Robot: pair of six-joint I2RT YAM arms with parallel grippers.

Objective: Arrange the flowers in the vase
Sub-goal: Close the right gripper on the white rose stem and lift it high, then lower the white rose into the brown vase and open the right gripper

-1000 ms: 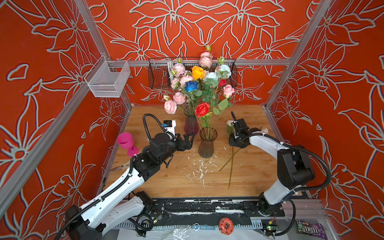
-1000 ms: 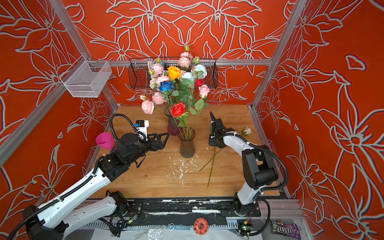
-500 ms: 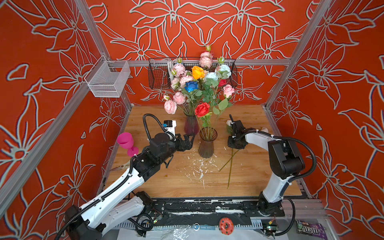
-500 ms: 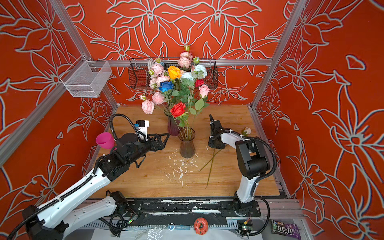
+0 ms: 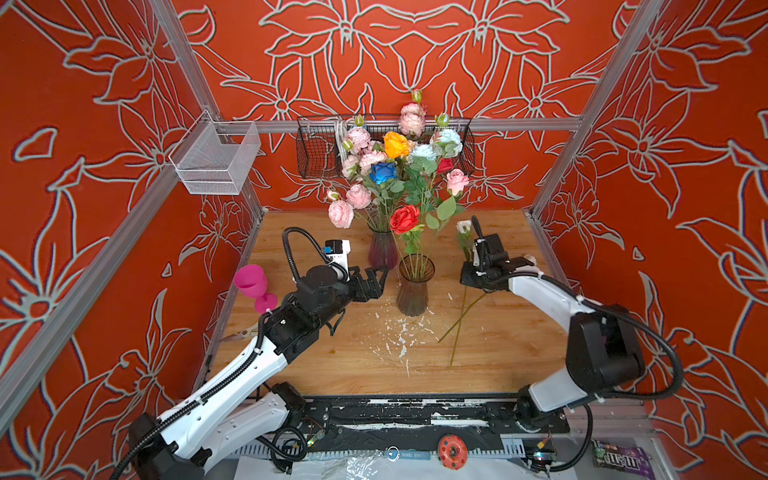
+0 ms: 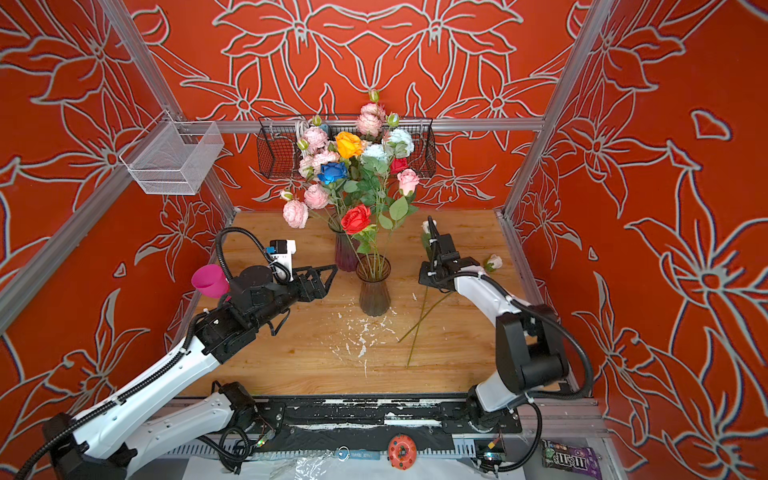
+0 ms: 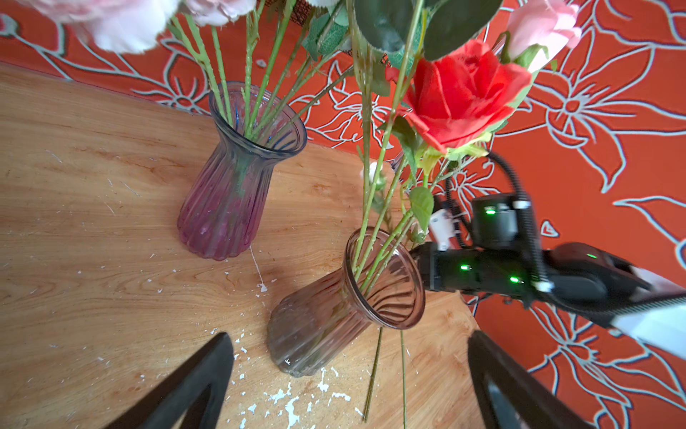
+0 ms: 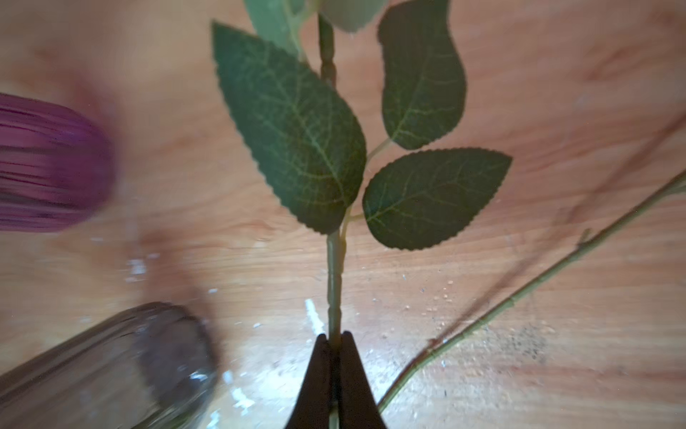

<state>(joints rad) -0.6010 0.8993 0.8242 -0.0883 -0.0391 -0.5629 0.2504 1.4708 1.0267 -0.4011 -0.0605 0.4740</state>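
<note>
Most flowers (image 5: 395,166) stand in two vases in both top views: a purple vase (image 5: 382,249) at the back and a smoky brown vase (image 5: 413,286) in front of it, which holds the red rose (image 7: 460,93). My right gripper (image 8: 335,340) is shut on the green stem (image 8: 334,282) of a leafy white-budded flower (image 5: 464,226), to the right of the brown vase. A second flower stem (image 5: 457,324) lies on the wood, its bud (image 5: 530,259) behind my right arm. My left gripper (image 5: 380,274) is open and empty, just left of the brown vase (image 7: 334,315).
A pink goblet (image 5: 251,282) stands at the table's left edge. A black wire basket (image 5: 316,145) hangs on the back wall and a white mesh basket (image 5: 214,160) on the left rail. White flecks (image 5: 395,336) dot the wood in front of the vases.
My right gripper has shut on the flower stem and its arm has shifted. The white bud now sits slightly higher. The left arm has not moved.
</note>
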